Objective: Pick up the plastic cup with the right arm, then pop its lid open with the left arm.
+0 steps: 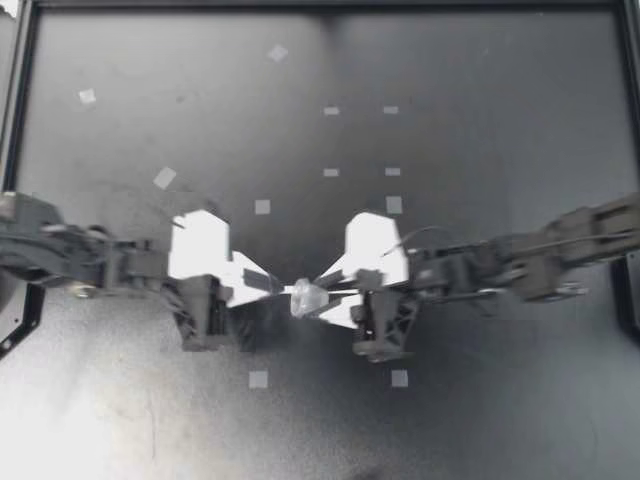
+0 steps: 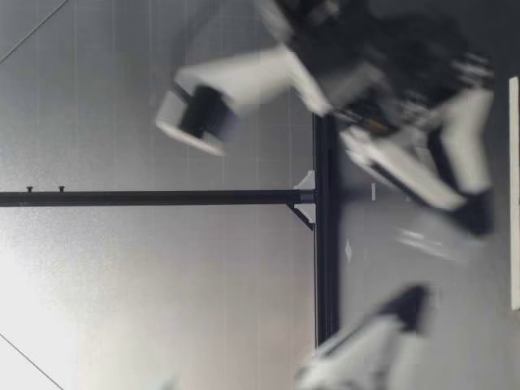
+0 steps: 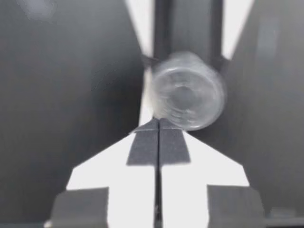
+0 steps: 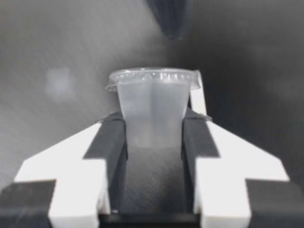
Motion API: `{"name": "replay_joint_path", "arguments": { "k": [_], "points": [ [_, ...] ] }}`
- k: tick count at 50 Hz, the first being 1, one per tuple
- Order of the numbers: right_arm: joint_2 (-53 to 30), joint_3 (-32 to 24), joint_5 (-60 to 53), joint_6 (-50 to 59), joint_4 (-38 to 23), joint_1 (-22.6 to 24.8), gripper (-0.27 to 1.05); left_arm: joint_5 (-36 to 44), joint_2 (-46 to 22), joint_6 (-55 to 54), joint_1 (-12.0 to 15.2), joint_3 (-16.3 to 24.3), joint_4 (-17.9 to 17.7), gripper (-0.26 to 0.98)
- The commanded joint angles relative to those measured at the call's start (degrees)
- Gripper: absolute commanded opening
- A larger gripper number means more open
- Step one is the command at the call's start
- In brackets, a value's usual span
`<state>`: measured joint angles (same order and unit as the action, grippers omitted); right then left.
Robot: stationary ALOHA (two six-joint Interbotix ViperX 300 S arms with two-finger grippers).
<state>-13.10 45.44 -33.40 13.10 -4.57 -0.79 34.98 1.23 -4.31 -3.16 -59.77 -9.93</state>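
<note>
A small clear plastic cup (image 1: 304, 298) with a lid hangs over the middle of the dark table. My right gripper (image 1: 321, 294) is shut on it. In the right wrist view the dark pads (image 4: 116, 137) press the tapered body of the cup (image 4: 152, 95) from both sides, lid rim ahead of the fingertips. My left gripper (image 1: 278, 284) is shut with nothing in it, its tips just short of the cup. In the left wrist view its closed fingers (image 3: 145, 147) point at the cup's round end (image 3: 189, 90). The dark left fingertip (image 4: 171, 19) shows beyond the cup, apart from it.
Small pale tape squares dot the table, among them one (image 1: 262, 207) behind the grippers and two (image 1: 258, 379) (image 1: 399, 378) in front. A black frame (image 1: 20, 120) edges the table. In the low view a black rail (image 2: 325, 244) runs behind the blurred arms.
</note>
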Motion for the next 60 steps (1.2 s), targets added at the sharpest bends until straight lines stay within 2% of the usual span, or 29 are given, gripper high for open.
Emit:
{"name": "replay_joint_path", "arguments": {
  "k": [1, 4, 7, 11, 15, 20, 22, 27, 29, 38, 60],
  "points": [
    [6.24, 4.13, -10.11, 0.00, -0.09, -0.18, 0.31, 9.49, 4.75, -5.71, -0.26, -2.99, -1.05, -0.15],
    [8.00, 7.29, -17.84, -0.18, -0.09, -0.18, 0.31, 15.56, 6.24, -13.71, -0.62, -5.27, -0.35, -0.14],
    [8.61, 10.63, -28.48, -0.53, -0.09, -0.18, 0.31, 19.69, 6.77, -21.80, -1.14, -6.42, 2.55, -0.10],
    [7.38, 12.83, -37.97, -2.72, -0.09, -0.18, 0.31, 23.20, 6.86, -33.05, -1.14, -5.98, 6.68, 0.00],
    [5.36, 13.18, -42.71, -6.24, 0.00, -0.18, 0.31, 24.08, 6.68, -45.53, -1.23, -4.83, 7.47, 0.15],
    [3.69, 11.87, -43.59, -10.37, 0.00, -0.26, 0.31, 24.96, 6.24, -59.77, -1.23, -3.43, 7.47, 0.43],
    [3.16, 10.99, -43.51, -12.04, 0.00, -0.18, 0.31, 25.40, 6.24, -63.81, -1.14, -3.08, 7.56, 0.56],
    [2.46, 9.05, -42.45, -15.12, 0.00, -0.18, 0.31, 24.96, 6.24, -69.43, -1.23, -1.93, 7.82, 0.80],
    [2.46, 8.35, -41.57, -16.08, 0.00, -0.18, 0.31, 24.08, 6.24, -70.58, -1.23, -1.49, 7.91, 0.85],
    [1.85, 4.92, -35.24, -17.31, -0.09, -0.18, 0.31, 18.81, 5.80, -70.84, -1.23, -0.18, 7.91, 0.82],
    [-2.02, 2.46, -32.43, -16.52, 0.18, -1.05, 0.31, 20.74, 4.57, -70.84, -1.23, 1.41, 9.05, 0.80]
  ]
}}
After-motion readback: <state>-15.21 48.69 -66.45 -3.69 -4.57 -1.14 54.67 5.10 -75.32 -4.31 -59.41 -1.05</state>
